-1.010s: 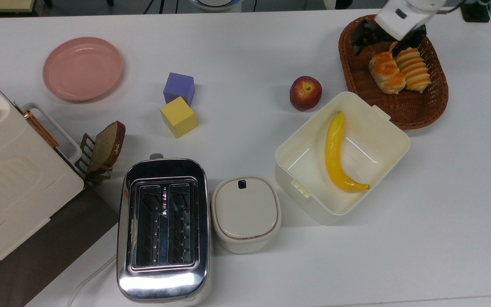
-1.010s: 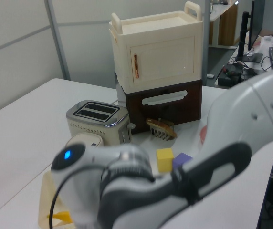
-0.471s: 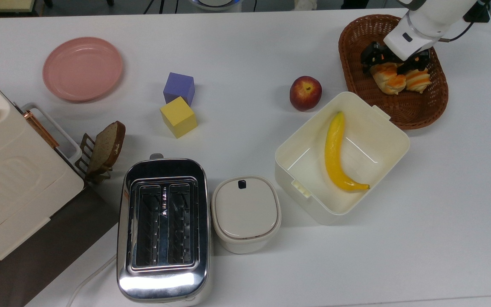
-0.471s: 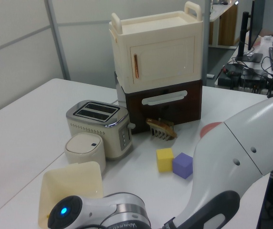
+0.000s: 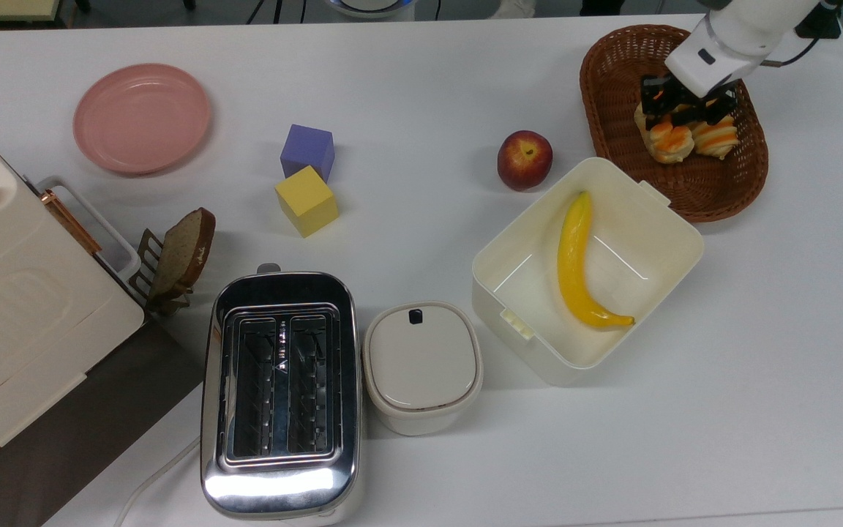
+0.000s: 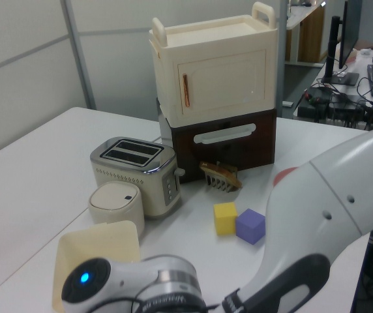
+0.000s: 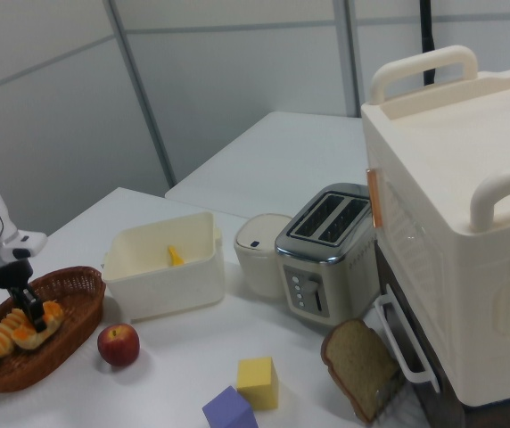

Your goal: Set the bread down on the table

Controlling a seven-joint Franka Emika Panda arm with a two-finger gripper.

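Gripper (image 5: 687, 111) low over basketed bread (image 5: 669, 137)

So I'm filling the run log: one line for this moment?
phase: reaching | hand: down over bread | bread: in basket beside striped roll | table: bread not placed

We see pale grey panelled walls (image 7: 237, 80) with metal seams behind the worktop, and a desk (image 6: 362, 68) with monitor and keyboard beyond its far edge.

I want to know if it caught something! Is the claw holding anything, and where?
Can't tell. The claw is down at the bread in the basket, at the bread's upper end in the top view, but a grip isn't clear.
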